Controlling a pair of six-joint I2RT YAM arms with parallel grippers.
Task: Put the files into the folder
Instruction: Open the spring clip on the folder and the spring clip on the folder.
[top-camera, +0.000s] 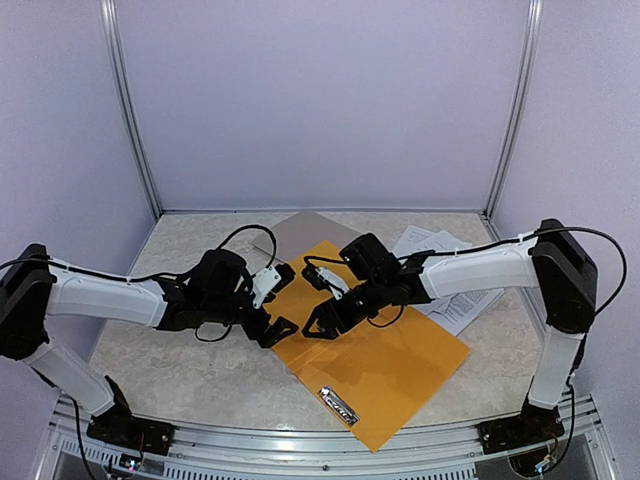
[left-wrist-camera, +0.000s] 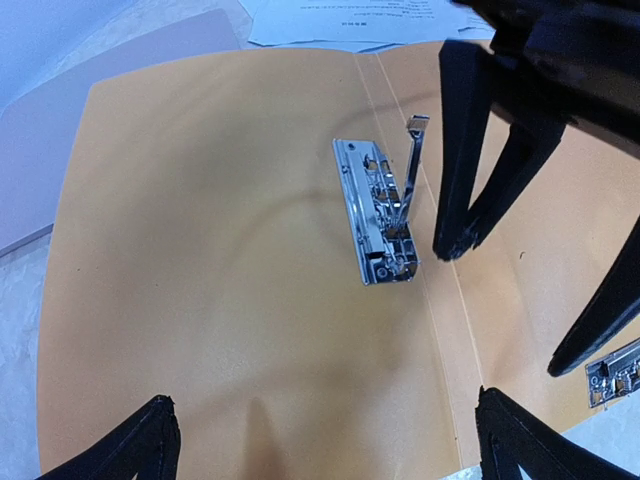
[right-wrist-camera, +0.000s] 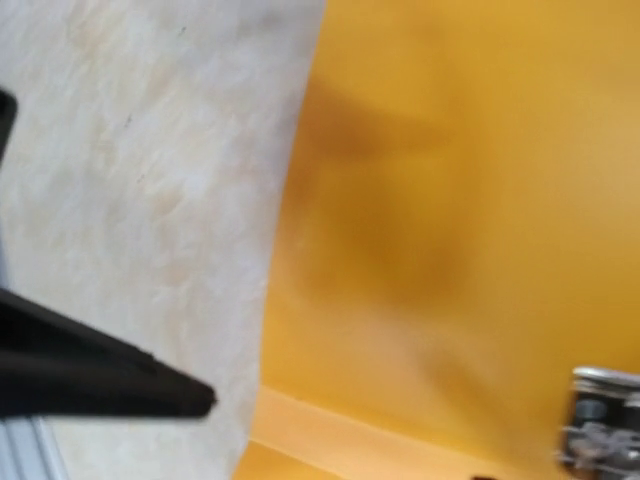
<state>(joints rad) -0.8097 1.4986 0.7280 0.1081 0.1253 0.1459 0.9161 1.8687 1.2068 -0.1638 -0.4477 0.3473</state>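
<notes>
The orange folder (top-camera: 400, 365) lies open and flat on the table; it also fills the left wrist view (left-wrist-camera: 220, 250). A metal clip mechanism (left-wrist-camera: 378, 212) with its lever raised sits beside the folder's spine fold. The files (top-camera: 432, 243) lie at the back right, partly under my right arm, and show at the top of the left wrist view (left-wrist-camera: 340, 20). My left gripper (top-camera: 283, 300) is open and empty above the left leaf. My right gripper (top-camera: 312, 302) faces it, open and empty, with its fingers (left-wrist-camera: 452, 200) just right of the clip. The right wrist view is blurred, showing one finger (right-wrist-camera: 110, 385) and folder (right-wrist-camera: 450, 200).
A grey-brown clipboard (top-camera: 305, 230) lies at the back, partly under the folder, and shows in the left wrist view (left-wrist-camera: 90, 100). A second metal clip (top-camera: 338, 405) sits on the folder's near part. Enclosure walls stand close on all sides. Bare table (top-camera: 170, 360) lies at left.
</notes>
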